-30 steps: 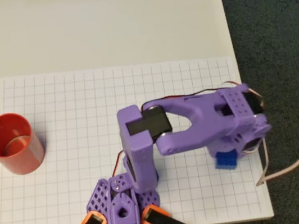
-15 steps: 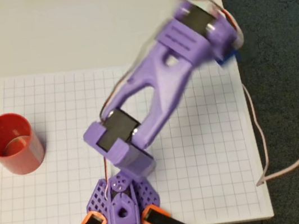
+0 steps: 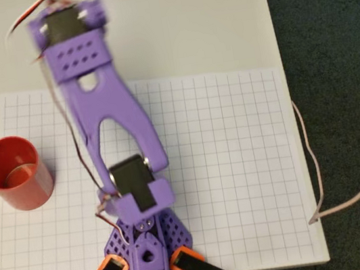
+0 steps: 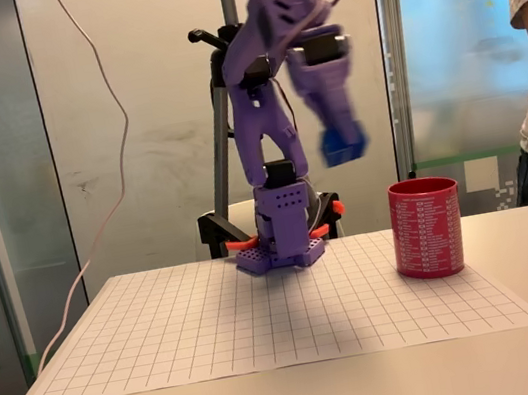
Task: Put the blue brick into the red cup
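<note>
Your purple two-finger gripper, jaws clamped on the small bright blue plastic brick, hangs high above the gridded paper sheet, up and right of the round red plastic cup in the overhead view.

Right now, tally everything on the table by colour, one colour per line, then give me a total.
Red: 1, the red cup.
Blue: 1, the blue brick, held up in the air in the gripper.
Purple: 1, the arm.
White: 1, the grid sheet.
Total: 4.
</note>
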Motion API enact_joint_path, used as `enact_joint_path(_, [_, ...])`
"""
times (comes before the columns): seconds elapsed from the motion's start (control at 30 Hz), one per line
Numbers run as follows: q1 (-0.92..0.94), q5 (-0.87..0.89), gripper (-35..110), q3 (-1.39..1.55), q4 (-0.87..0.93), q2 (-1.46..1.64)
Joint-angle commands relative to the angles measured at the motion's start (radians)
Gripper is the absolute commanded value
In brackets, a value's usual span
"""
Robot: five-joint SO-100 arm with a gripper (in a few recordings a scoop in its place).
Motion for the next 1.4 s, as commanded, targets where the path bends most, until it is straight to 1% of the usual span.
enact_joint_path(0.0, [-0.35,0.06,0,0.071,0.017,0.156])
enact_joint_path(0.23, [-0.6,0.029,0,0.225,0.02,0.279])
enact_joint_path(0.3, [-0.637,0.035,0,0.258,0.009,0.293])
enact_joint_path(0.43, [-0.626,0.023,0,0.285,-0.003,0.284])
enact_joint_path(0.53, [-0.658,0.038,0,0.359,-0.046,0.339])
enact_joint_path(0.8, [-0.684,0.057,0,0.456,-0.094,0.322])
enact_joint_path(1.03, [-0.683,0.057,0,0.459,-0.133,0.262])
enact_joint_path(1.27, [-0.683,0.063,0,0.451,-0.14,0.265])
enact_joint_path(1.3, [-0.68,0.067,0,0.451,-0.14,0.264])
enact_joint_path(1.33, [-0.673,0.081,9,0.451,-0.138,0.264])
enact_joint_path(1.37, [-0.664,0.098,28,0.451,-0.132,0.264])
